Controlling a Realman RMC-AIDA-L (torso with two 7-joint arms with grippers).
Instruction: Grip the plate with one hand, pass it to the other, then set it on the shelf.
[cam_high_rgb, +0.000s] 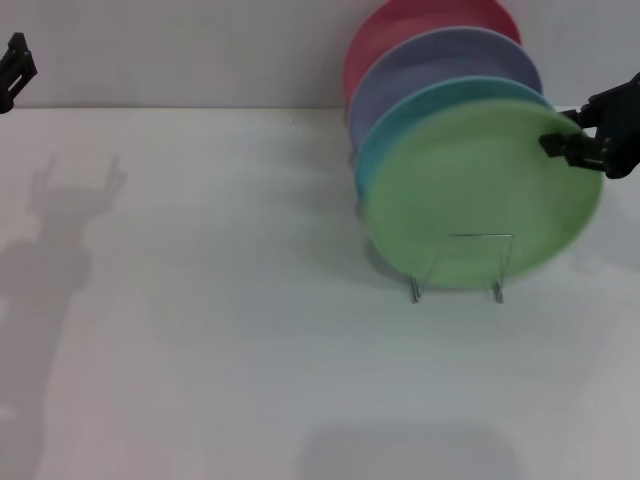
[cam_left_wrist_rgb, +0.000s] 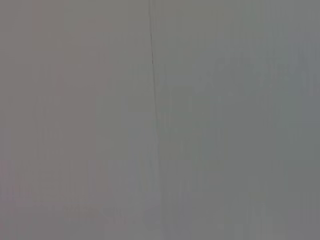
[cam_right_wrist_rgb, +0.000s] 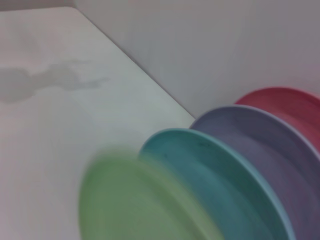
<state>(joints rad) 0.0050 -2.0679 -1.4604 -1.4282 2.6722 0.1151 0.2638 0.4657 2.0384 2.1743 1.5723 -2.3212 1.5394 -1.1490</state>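
Observation:
The light green plate (cam_high_rgb: 480, 195) stands on edge in the front slot of the wire shelf (cam_high_rgb: 457, 285), leaning against the turquoise plate (cam_high_rgb: 400, 125). Its outline is smeared by motion in the head view and in the right wrist view (cam_right_wrist_rgb: 135, 205). My right gripper (cam_high_rgb: 572, 143) is at the plate's upper right rim; I cannot tell whether it touches it. My left gripper (cam_high_rgb: 14, 68) is raised at the far left, away from the plates, open and empty. The left wrist view shows only a blank grey surface.
Behind the green plate the shelf holds a turquoise plate (cam_right_wrist_rgb: 215, 170), a lavender plate (cam_high_rgb: 440, 65) and a red plate (cam_high_rgb: 420, 20). A wall runs along the back of the white table (cam_high_rgb: 200, 300). The left arm's shadow lies on the table's left side.

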